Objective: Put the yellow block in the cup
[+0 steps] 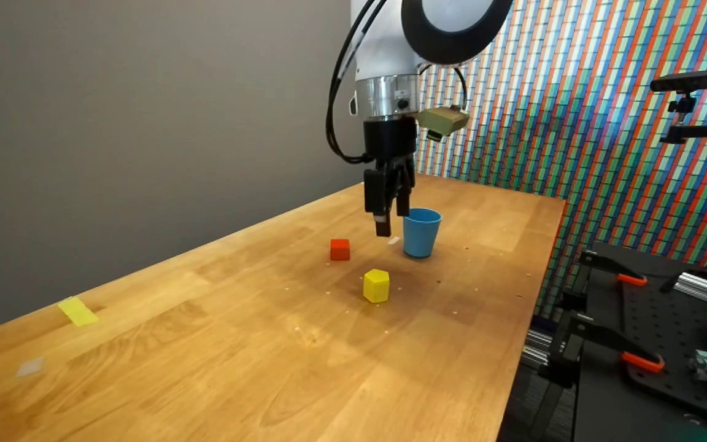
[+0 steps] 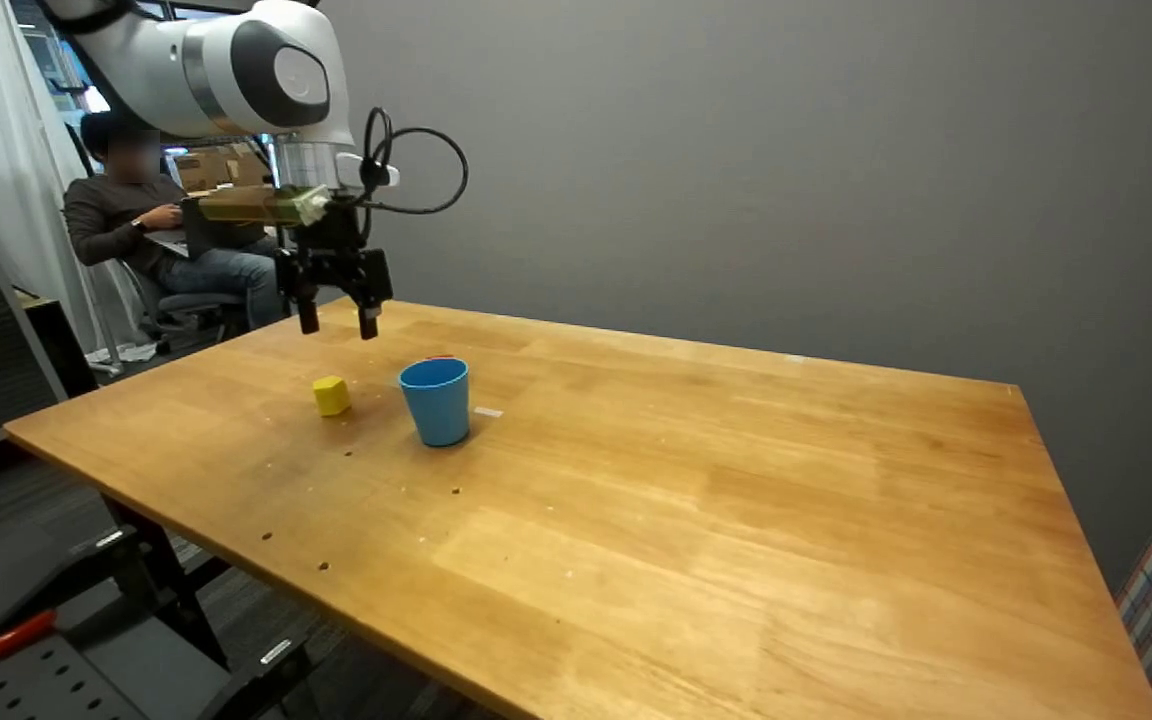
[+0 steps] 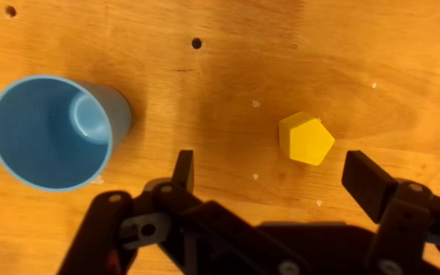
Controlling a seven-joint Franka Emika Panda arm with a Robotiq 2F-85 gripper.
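Your black jaws, in the wrist view, stand wide apart and hold nothing. Note the bright yellow five-sided block [image 3: 307, 139], material not evident: it lies within the jaws' span, at about two o'clock from their midpoint, nearer the fingertip [image 3: 369, 183] on the three o'clock side and touching neither jaw. The blue tapered cup [image 3: 59, 131], plastic by its look, stands upright at nine o'clock from the block, outside that span. In both exterior views you find the block well below the jaws, at about six o'clock, pentagonal face up on the light-brown wooden bench [image 2: 786, 480]. In an exterior view, the small red rectangular block [image 1: 340, 250] sits between ten and eleven o'clock from the yellow one.
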